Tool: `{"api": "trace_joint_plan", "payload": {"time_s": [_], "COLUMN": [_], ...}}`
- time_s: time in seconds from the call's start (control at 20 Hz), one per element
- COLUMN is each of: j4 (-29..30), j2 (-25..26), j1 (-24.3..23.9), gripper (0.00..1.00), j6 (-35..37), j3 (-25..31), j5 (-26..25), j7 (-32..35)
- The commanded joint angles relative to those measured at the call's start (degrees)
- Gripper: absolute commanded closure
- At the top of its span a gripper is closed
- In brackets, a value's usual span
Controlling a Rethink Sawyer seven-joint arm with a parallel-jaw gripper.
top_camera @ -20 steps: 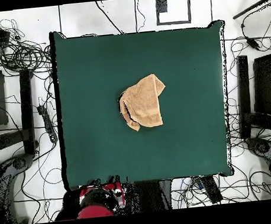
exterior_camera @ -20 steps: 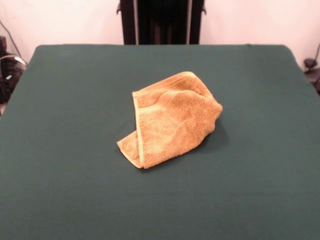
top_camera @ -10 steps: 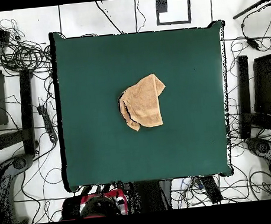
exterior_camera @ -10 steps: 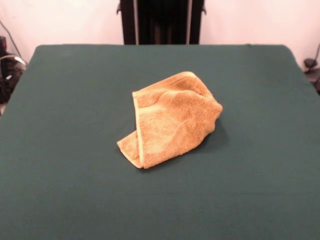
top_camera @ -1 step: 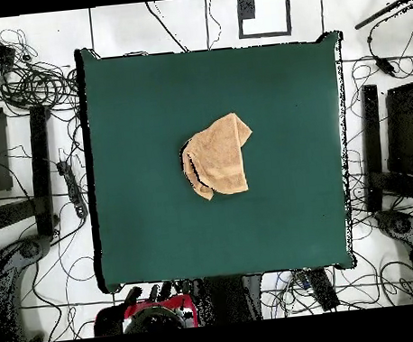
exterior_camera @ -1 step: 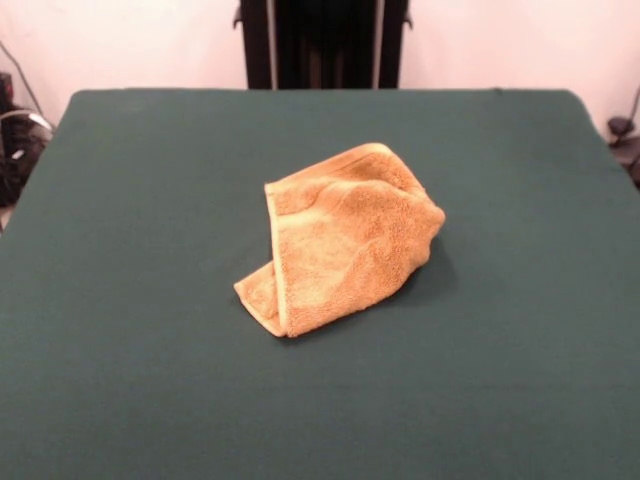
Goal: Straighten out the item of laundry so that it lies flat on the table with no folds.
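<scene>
A: Green cloth covers the table [exterior_camera @ -1 step: 120, 380] edge to edge, and the towel [exterior_camera @ -1 step: 340, 240] sits crumpled near its middle, well clear of every side.

B: How is it lying?

A: Doubled over on itself. From the front, a hemmed edge [exterior_camera @ -1 step: 276, 262] runs down its left side to a small tucked flap at the low corner, and the body humps up toward the right. Overhead, the towel [top_camera @ -1 step: 218, 156] reads as a rough wedge with its point toward the upper right.

B: And how would it handle?

A: Soft and light, I'd judge; terry that drapes and drags along the cloth instead of sliding cleanly. The hemmed corner at the low left looks the firmest place to pinch, then pull outward to open the fold.

B: Where's the gripper?

A: Only the red arm [top_camera @ -1 step: 156, 312] shows overhead, off the table's edge, so I cannot tell whether its grip is released or clenched; nothing touches the towel
</scene>
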Motion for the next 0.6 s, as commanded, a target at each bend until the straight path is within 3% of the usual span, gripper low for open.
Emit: {"api": "trace_joint_plan", "payload": {"time_s": [0.05, 0.45, 0.5, 0.6], "j4": [7.1, 7.0, 6.5, 2.3], "j2": [0.0, 0.0, 0.3, 2.7], "j1": [0.9, 0.6, 0.0, -2.4], "gripper": [0.0, 0.0, 0.0, 0.0], "j6": [6.1, 7.0, 7.8, 15.6], "j3": [-3.2, -3.5, -2.7, 2.0], "j5": [-1.7, -1.0, -0.9, -1.9], "j7": [14.3, 13.9, 9.0, -8.2]}}
